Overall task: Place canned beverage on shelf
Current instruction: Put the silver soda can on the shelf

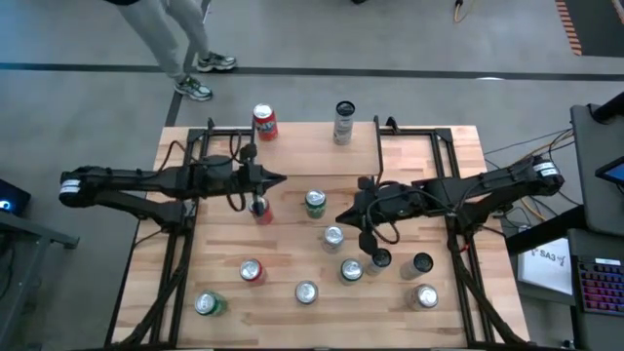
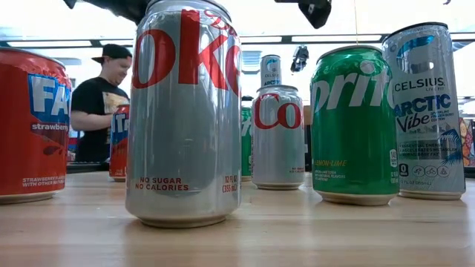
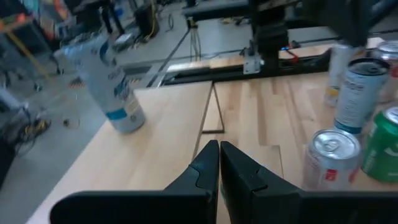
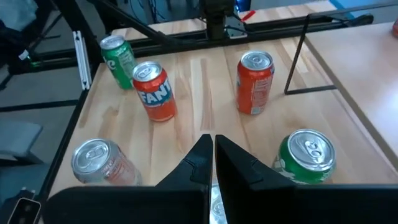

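The shelf stands at the table's far side, a light-wood board on thin black legs. On it stand a red can and a white can, the latter also showing in the left wrist view. Several more cans stand on the tabletop, among them a red one and a green one. My left gripper hovers shut at the shelf's near edge, holding nothing. My right gripper hovers shut above the cans at mid-table, also with nothing in it.
Cans crowd the table's near half: silver ones, a green one, dark-topped ones. Black frame rails run along both sides. A person stands beyond the table; legs show past the far edge.
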{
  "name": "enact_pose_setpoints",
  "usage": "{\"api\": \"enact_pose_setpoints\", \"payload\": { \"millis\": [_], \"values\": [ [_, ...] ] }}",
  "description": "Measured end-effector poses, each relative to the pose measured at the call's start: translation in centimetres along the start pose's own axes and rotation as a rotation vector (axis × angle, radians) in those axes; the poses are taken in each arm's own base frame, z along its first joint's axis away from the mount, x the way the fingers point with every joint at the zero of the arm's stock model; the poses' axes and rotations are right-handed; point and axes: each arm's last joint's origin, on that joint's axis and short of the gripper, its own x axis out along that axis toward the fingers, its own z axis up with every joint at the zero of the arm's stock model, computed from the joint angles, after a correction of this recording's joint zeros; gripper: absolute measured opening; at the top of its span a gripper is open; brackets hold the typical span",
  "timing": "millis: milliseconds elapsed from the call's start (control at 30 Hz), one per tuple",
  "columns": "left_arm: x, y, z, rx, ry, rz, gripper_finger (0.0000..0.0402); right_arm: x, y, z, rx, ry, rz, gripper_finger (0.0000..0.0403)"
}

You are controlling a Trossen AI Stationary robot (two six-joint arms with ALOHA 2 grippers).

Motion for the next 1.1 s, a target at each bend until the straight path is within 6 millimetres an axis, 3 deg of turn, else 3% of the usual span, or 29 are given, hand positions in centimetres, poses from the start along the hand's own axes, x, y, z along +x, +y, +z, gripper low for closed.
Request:
{"api": "enact_pose_setpoints", "payload": {
  "millis": [500, 833, 1100],
  "values": [
    [-3.6, -1.1, 0.2, -0.037, -0.157, -0.177, 0.0, 4.8, 0.8, 1.0, -0.011, 0.231, -0.054, 0.0009],
    [-3.3, -1.5, -1.5, -0.062, -0.223, -0.17, 0.0, 4.6, 1.2, 1.1, 0.046, 0.334, -0.074, 0.0009],
    [-2.6, -1.5, -0.9, -0.006, -0.217, -0.138, 0.0, 4.1, 1.3, 1.0, 0.128, 0.37, -0.096, 0.0009]
  ]
}}
